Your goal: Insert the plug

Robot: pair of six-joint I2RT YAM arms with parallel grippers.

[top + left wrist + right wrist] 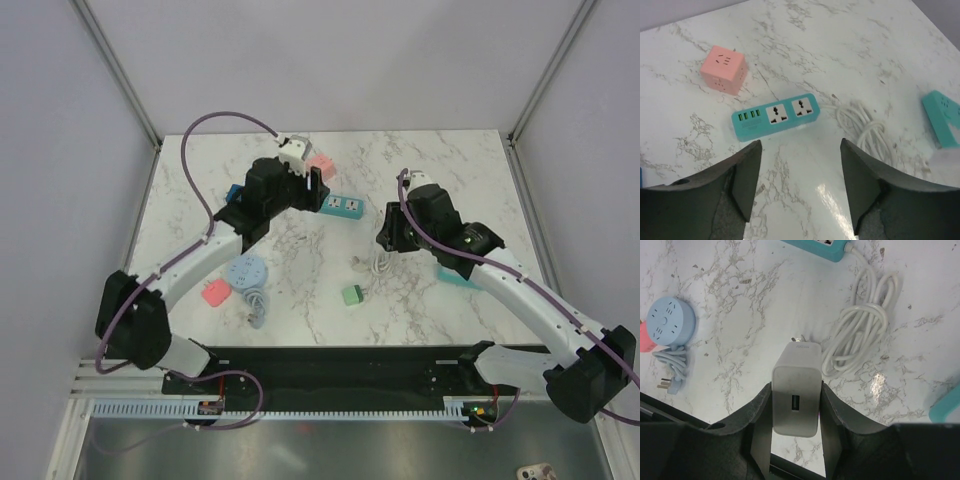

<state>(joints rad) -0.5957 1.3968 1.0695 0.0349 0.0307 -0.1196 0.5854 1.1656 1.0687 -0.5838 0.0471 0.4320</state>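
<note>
My right gripper [795, 405] is shut on a white USB charger plug [796, 390], prongs pointing away, above the marble table. In the top view the right gripper [392, 238] hangs right of the teal power strip [340, 207]. That strip [775, 116] has two universal sockets and green USB ports; it lies ahead of my left gripper [800, 172], which is open and empty above the table. In the top view the left gripper [312, 188] sits just left of the strip. The strip's coiled white cord [860, 335] lies beside the plug.
A pink cube socket [723, 69] lies behind the strip. A round blue socket [665, 322] with cord, a pink adapter [214, 292], a green adapter [351, 295] and a teal block [942, 117] lie around the table.
</note>
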